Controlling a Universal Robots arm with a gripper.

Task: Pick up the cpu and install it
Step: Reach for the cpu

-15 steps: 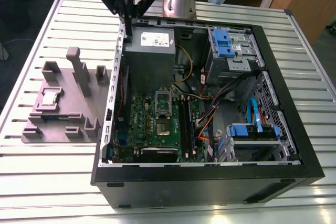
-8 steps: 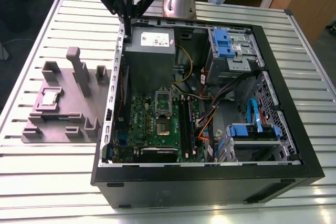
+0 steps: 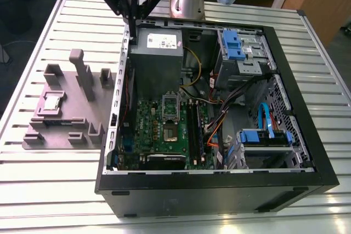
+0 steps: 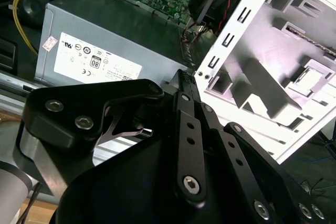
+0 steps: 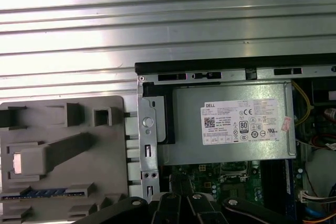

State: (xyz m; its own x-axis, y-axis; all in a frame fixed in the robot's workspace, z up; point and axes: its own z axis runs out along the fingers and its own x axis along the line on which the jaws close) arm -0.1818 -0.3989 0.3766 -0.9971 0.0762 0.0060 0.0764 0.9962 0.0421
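End effector (image 3: 132, 20) apparently closed, empty, over case (image 3: 219, 190) edge; cpu (image 3: 53, 102) on grey fixture (image 3: 68, 129) (well apart).

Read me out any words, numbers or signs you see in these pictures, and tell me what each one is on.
On the grey box, the white label: "DELL", "80" on a badge and the CE mark; the rows of small print are too small to read with certainty.
Beside that label, the small pink sticker: too small to read.
On the green circuit board: any markings are too small to read.

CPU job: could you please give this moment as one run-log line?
gripper: shut, empty, over case edge by power supply | cpu: on grey fixture beside case, untouched | install: not done
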